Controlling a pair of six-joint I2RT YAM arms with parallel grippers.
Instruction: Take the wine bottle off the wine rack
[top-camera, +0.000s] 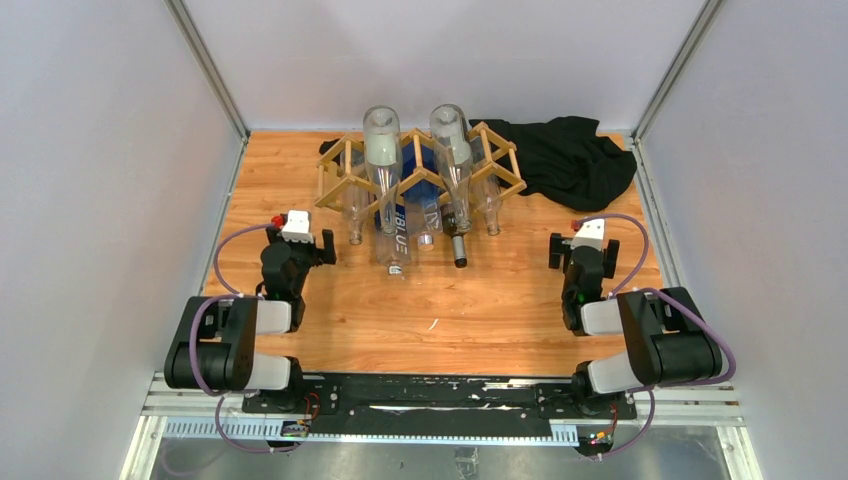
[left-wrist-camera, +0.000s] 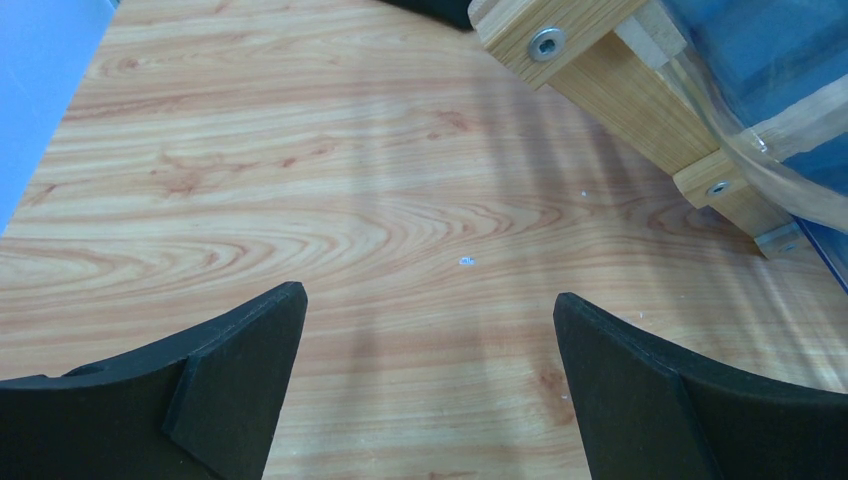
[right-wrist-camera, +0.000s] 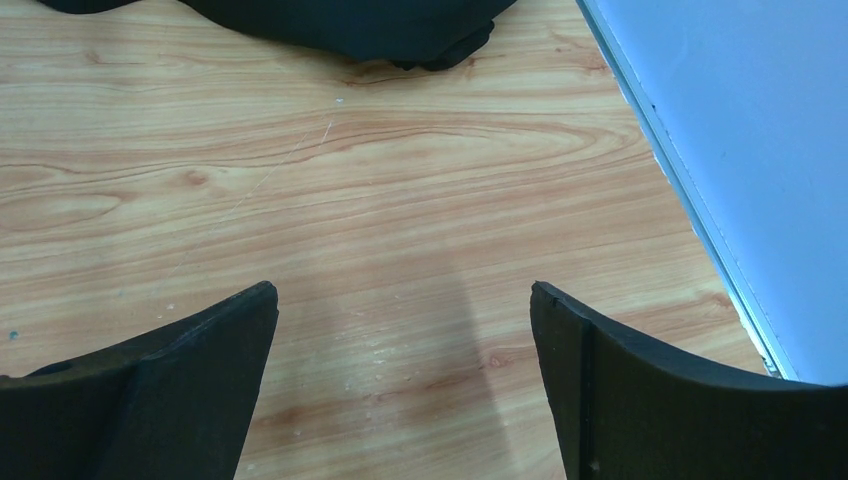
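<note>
The wine rack (top-camera: 421, 180), a light wooden lattice, stands at the back centre of the table. Several clear bottles lie in it, necks toward me. Two rest in the upper cells (top-camera: 381, 140). One lower bottle has a blue label (top-camera: 392, 225) and another a dark cap (top-camera: 458, 248). My left gripper (top-camera: 300, 238) is open and empty, just left of and nearer than the rack. Its wrist view shows the open gripper (left-wrist-camera: 428, 296), a rack corner (left-wrist-camera: 620, 90) and a bottle with blue (left-wrist-camera: 770, 90). My right gripper (top-camera: 584, 245) (right-wrist-camera: 402, 290) is open and empty, right of the rack.
A black cloth (top-camera: 575, 160) lies bunched at the back right, touching the rack's right end; its edge shows in the right wrist view (right-wrist-camera: 350, 25). Pale walls (right-wrist-camera: 740, 150) enclose the wooden table (top-camera: 430, 300) on the left, right and back.
</note>
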